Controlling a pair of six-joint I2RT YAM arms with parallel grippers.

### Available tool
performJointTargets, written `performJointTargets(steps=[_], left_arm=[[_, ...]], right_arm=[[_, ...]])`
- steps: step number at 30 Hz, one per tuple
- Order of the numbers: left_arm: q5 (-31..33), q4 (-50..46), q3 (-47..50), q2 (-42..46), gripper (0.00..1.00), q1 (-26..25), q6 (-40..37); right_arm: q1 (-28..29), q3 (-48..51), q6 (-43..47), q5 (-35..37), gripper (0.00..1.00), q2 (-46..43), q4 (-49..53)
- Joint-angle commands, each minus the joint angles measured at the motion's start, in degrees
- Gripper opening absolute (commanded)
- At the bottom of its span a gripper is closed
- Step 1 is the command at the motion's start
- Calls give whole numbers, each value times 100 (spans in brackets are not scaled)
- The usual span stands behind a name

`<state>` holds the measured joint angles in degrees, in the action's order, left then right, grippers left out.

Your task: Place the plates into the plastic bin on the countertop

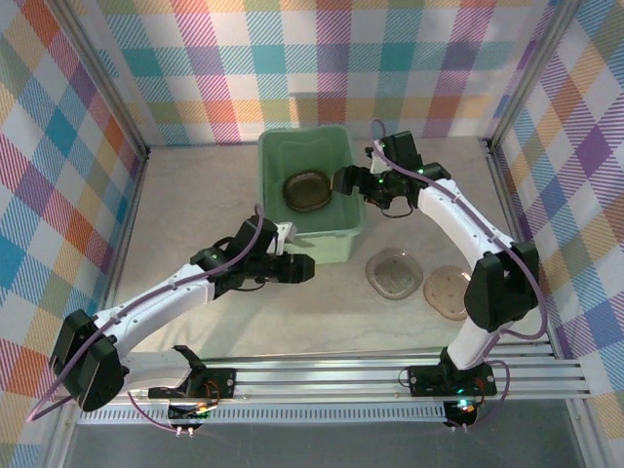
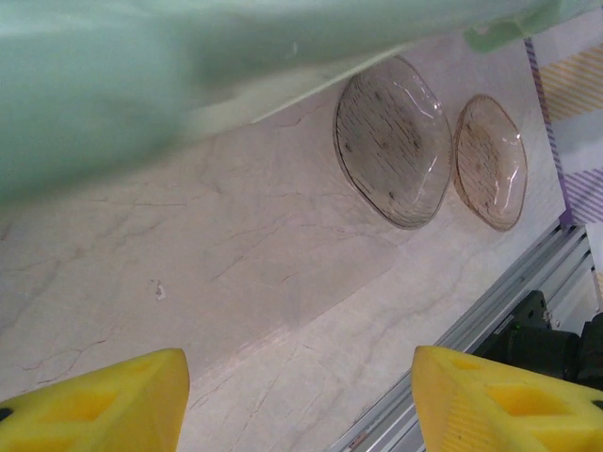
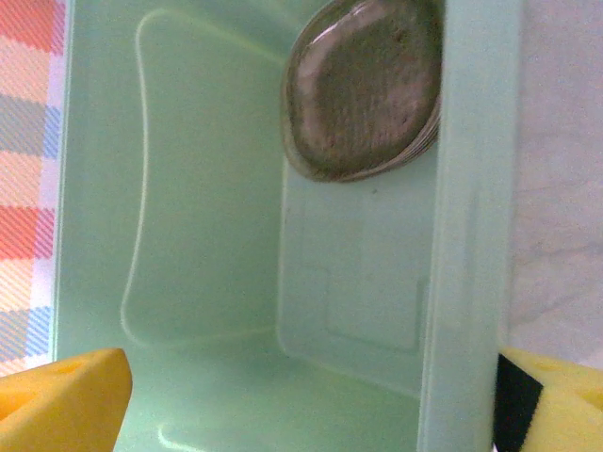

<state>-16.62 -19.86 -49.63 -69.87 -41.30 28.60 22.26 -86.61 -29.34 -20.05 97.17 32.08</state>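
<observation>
Inside the pale mint-green rectangular plastic bin (image 1: 314,156): a stack of smoky brown translucent plates (image 1: 308,190).
Two more plates (image 1: 394,273) lie on the beige marbled countertop (image 1: 195,195) beside it. Right gripper (image 1: 349,181) over the right rim, left gripper (image 1: 308,268) by the near wall, both spread apart, empty.

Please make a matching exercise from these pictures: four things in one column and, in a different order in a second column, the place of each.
1. stack of plates
2. pinkish plate
3. left gripper
4. right gripper

a. over the right rim of the plastic bin
b. inside the bin
c. beside the bin's near wall
d. on the countertop, farthest right

Pairs: 1-b, 2-d, 3-c, 4-a.
</observation>
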Motion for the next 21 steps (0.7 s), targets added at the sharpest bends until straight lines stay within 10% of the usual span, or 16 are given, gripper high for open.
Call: performJointTargets(steps=[1, 16, 21], left_arm=[[206, 210, 77, -110, 63, -245, 67], [641, 863, -266, -905, 63, -1053, 172], [726, 765, -682, -1464, 63, -1209, 181]], right_arm=[[138, -211, -29, -388, 94, 162, -219], [349, -385, -190, -953, 94, 416, -808], [340, -317, 56, 130, 98, -163, -360]])
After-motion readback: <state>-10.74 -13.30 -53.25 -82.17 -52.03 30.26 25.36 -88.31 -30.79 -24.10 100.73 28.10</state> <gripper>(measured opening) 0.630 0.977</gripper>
